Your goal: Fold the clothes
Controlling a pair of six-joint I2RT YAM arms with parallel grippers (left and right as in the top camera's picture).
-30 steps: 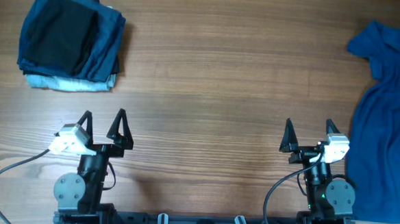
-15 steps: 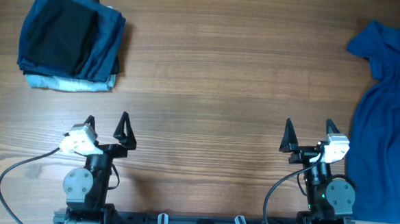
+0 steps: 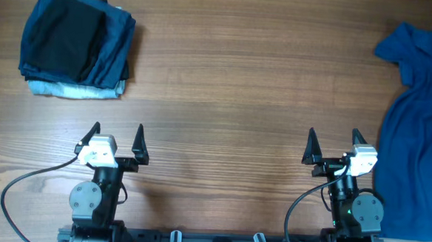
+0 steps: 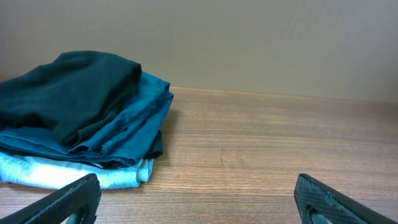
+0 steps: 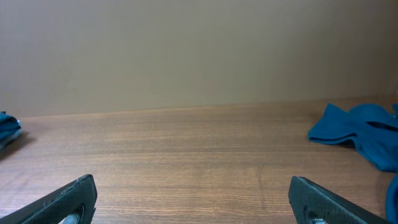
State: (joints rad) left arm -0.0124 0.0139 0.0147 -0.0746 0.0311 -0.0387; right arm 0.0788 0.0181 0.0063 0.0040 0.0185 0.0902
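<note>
Two tools stand wide open and empty at the desk's point(image 3: 233, 77) front edge: left tool point(image 3: 116, 133), right tool point(image 3: 332, 140). The black shirt point(image 3: 63, 35) lies folded atop the stack point(image 3: 109, 65) in the far left corner, apparently done. Next, probably, comes fetching the bright blue shirt point(image 3: 415, 146) at the right edge.
</note>
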